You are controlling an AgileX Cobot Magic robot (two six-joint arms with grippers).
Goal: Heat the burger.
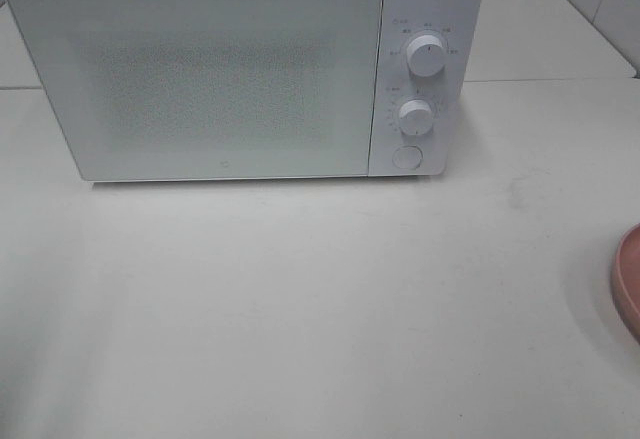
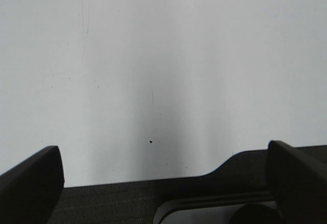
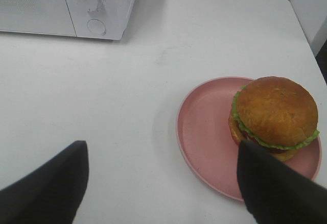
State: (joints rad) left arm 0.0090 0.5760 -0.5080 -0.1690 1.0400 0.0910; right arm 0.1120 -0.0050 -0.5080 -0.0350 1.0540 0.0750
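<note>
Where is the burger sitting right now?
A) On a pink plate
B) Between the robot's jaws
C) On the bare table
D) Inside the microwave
A: in the right wrist view the burger rests on the pink plate, off to one side of it, while the microwave door is closed.

Microwave at top of exterior high view: white body, pale grey door w/ fine speckled dot pattern in centre, white knobs w/ small dark markings. Table: off-white, faint grey smudges. Plate, right-centre of right wrist view: pink; only a pink sliver at right edge of exterior view. Burger on it: golden-brown bun, green lettuce frill. Gripper fingers: black in both wrist views.
</note>
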